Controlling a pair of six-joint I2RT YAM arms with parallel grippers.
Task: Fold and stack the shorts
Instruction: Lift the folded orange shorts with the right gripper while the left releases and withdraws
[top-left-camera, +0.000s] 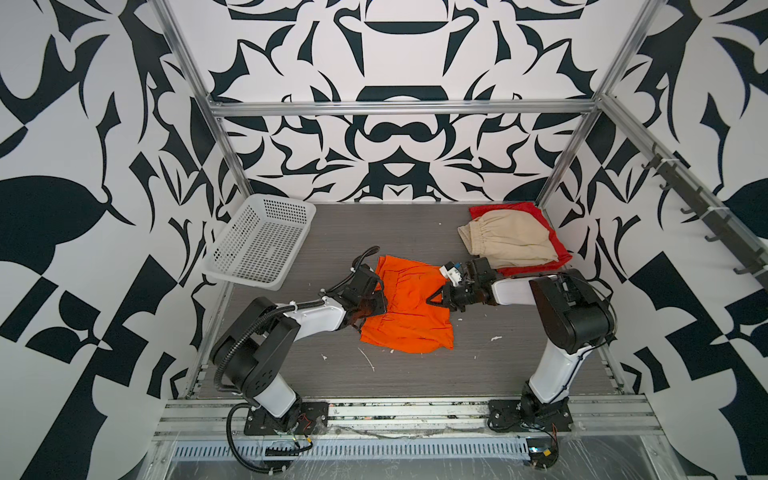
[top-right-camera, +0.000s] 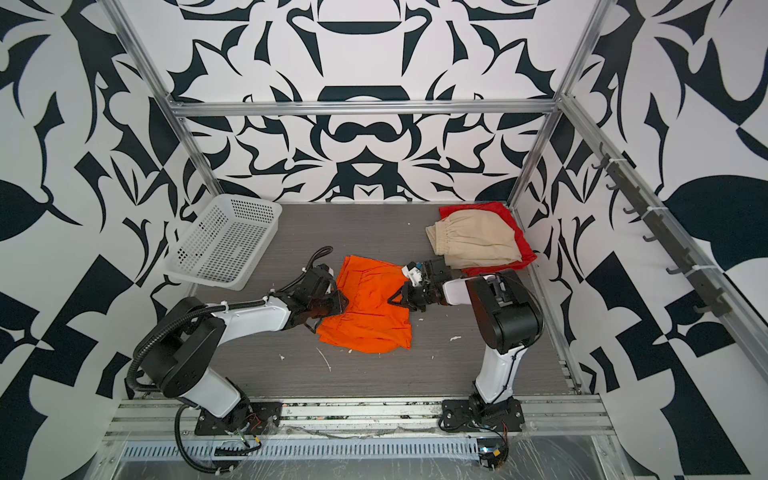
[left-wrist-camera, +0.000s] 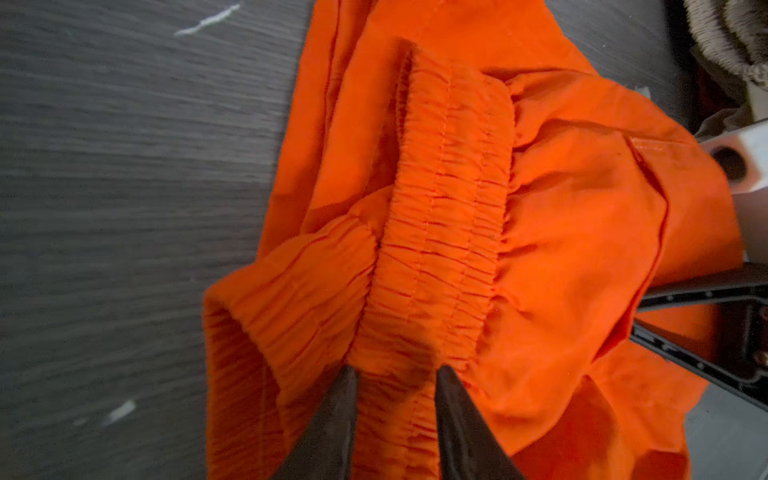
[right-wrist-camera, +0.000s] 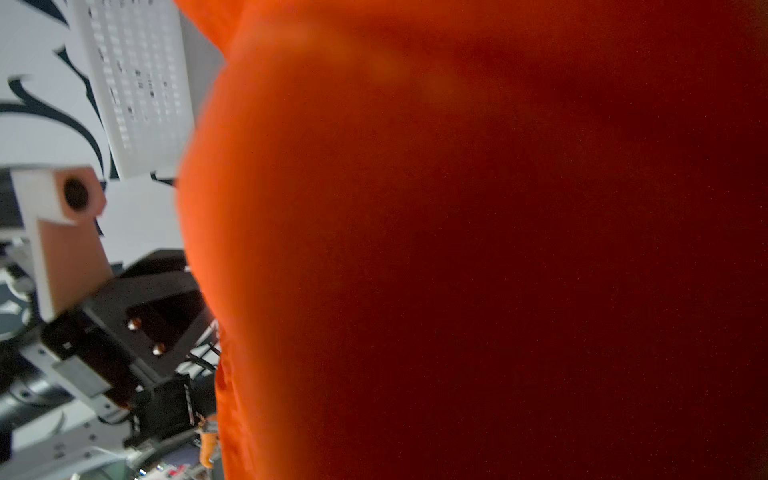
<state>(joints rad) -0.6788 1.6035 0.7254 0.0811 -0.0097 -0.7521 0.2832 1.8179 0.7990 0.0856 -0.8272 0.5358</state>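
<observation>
- Orange shorts (top-left-camera: 409, 316) lie crumpled on the bench (top-left-camera: 498, 365) in both top views, left gripper (top-left-camera: 380, 307) and right gripper (top-left-camera: 434, 298) at opposite edges; beige shorts (top-left-camera: 511, 239) atop red shorts (top-left-camera: 555, 245), far right.
- Left wrist: jaws part open over the waistband (left-wrist-camera: 449, 216).
- Right wrist: orange fabric hides the jaws; cannot tell.

A white plastic basket (top-left-camera: 259, 245) with many small holes stands at the far left corner of the grey wood-grain desk (top-left-camera: 399, 374), and its left side reaches over the desk's edge toward the wall. Some small white scraps (top-left-camera: 368, 359) lie on the near part of the desk. The walls (top-left-camera: 399, 137) carry a big black and white pattern. A silver metal frame (top-left-camera: 399, 109) stands around the desk. On the right a rail with dark hooks (top-left-camera: 706, 216) runs along the wall.
</observation>
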